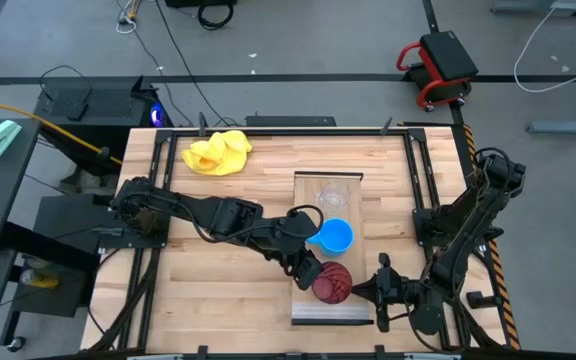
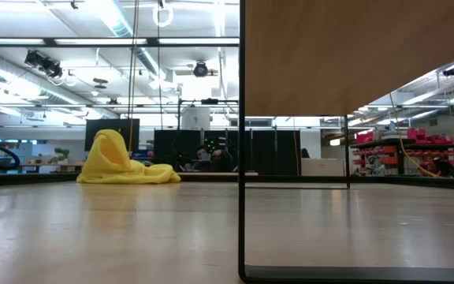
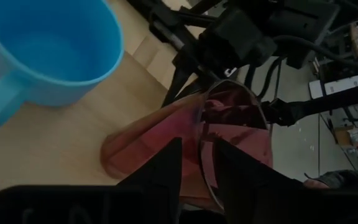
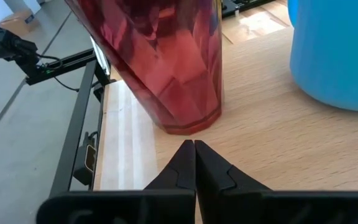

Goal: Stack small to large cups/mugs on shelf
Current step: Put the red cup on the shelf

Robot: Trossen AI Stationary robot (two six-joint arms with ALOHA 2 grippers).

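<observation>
Low in the high view, the dark red ribbed cup (image 1: 332,283) is tilted at the near end of the shelf (image 1: 328,306), a narrow pale board raised above the table (image 1: 228,290). The left claw (image 1: 314,274) is at its rim: in the left wrist view one finger sits inside the cup (image 3: 229,137) and one outside, open astride the wall. The cup looks like rigid, faceted, glossy plastic, likely light but slick, so a rim pinch can let it swing or slip; a deeper bite on the wall would hold steadier. The right claw (image 1: 376,290) waits just beside the shelf, lower right of the frame, its fingers pressed together and holding nothing, tips pointing at the red cup's base.

Just above, mid-frame, the bright blue mug (image 1: 335,236) stands upright on the shelf, close to the red cup. It seems stiff and thicker-walled; its handle or rim offers a hold.

Farther up, the small clear cup (image 1: 330,198) stands near the shelf's far end, likely light, smooth, easily tipped.

At upper left lies a yellow cloth (image 1: 217,152).
</observation>
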